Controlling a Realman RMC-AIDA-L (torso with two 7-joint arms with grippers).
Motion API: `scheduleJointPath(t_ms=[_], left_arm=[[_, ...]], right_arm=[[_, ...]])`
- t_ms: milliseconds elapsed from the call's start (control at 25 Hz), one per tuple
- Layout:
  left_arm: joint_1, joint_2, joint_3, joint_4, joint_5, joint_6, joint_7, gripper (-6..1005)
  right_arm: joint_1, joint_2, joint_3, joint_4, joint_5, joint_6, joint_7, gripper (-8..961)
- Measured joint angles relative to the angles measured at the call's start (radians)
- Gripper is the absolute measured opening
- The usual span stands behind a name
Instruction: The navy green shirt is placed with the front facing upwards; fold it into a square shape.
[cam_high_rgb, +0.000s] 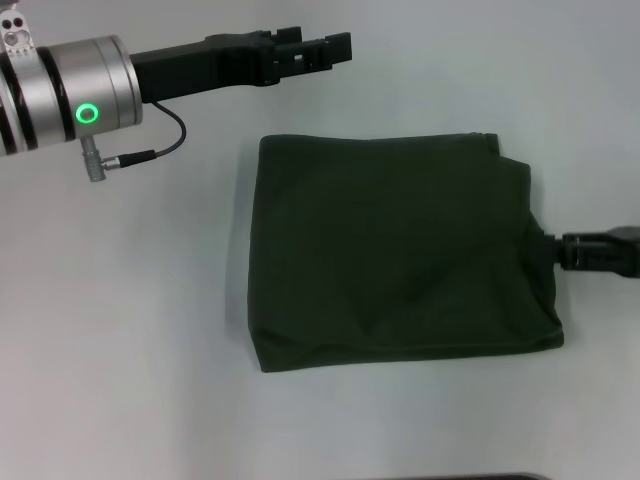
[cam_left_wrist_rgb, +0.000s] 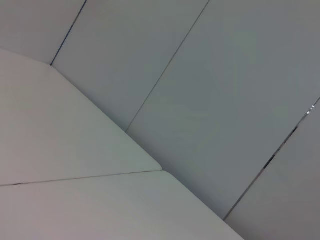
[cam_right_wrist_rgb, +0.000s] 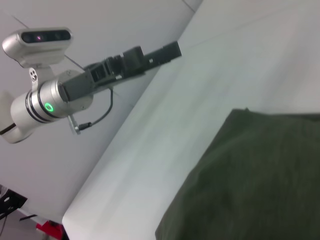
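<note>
1. Folded into a near-square block at mid-table in the head view: the navy green shirt (cam_high_rgb: 400, 250), plain green side up, no lettering, neck or label showing.
2. Cut off by the right frame edge: the right gripper (cam_high_rgb: 570, 250), only a dark tip seen, meeting the shirt's right edge where the cloth puckers to a point; fingertips buried in or behind the fabric, so cannot tell whether clamped on it or merely touching.
3. Raised well apart from the shirt, beyond its far-left corner: the left gripper (cam_high_rgb: 325, 48), black fingers spread wide open, nothing between them.
4. Slightly uneven at the far-right corner, with a small step in the outline; near edge thick and rounded, layers stacked.
5. Bare white table (cam_high_rgb: 120, 330) on the left, near and far sides of the shirt, wide open room on the left.
6. Shown only by the right wrist view: the left gripper from the side, with its silver cuff, green ring light and grey camera housing (cam_right_wrist_rgb: 37, 42), and the table's far edge.
7. Shown by the left wrist view: only pale panels and seams, no shirt, no fingers.
</note>
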Motion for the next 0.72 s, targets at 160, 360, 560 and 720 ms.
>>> scheduleJointPath(t_ms=[160,360,560,720], left_arm=[[-0.001,0.000,0.000,0.006,0.001,-0.001,0.001,911],[-0.002,0.003,0.000,0.007,0.002,-0.001,0.002,911],[-0.004,0.003,0.000,0.007,0.003,-0.001,0.002,911],[-0.006,0.003,0.000,0.007,0.002,-0.001,0.004,912]], right_arm=[[-0.001,-0.003,0.000,0.037,-0.021,0.023,0.000,427],[0.001,0.003,-0.001,0.048,-0.031,0.045,0.000,424],[0.011,0.006,0.001,0.074,-0.031,0.080,0.000,421],[0.015,0.011,0.000,0.083,-0.031,0.097,0.000,418]])
